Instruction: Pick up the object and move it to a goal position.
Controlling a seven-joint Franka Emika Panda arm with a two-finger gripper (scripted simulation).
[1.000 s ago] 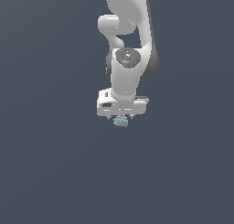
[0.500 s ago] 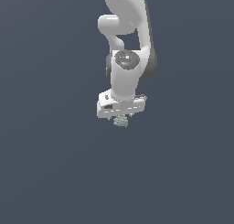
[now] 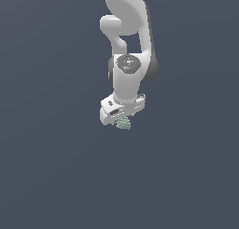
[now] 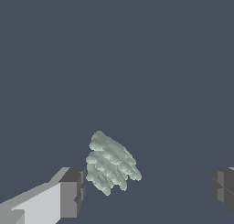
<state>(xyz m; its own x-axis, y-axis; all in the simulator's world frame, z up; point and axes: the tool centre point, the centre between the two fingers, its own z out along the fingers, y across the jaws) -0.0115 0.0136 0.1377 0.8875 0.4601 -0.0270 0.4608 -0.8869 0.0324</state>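
My gripper has visibly turned: gripper (image 4: 146, 191) spread wide, object (image 4: 111, 163) beside 1 finger (image 4: 72, 192), long axis tilted diagonally.

My white arm (image 3: 128, 46) reaching down against a plain dark grey backdrop, my gripper (image 3: 122, 122) directly over a small pale grey-green lumpy object (image 3: 123, 125), finger spread unclear

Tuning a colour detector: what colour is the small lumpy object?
Pale grey-green, the small bumpy lumpy object; clearest in the wrist view.
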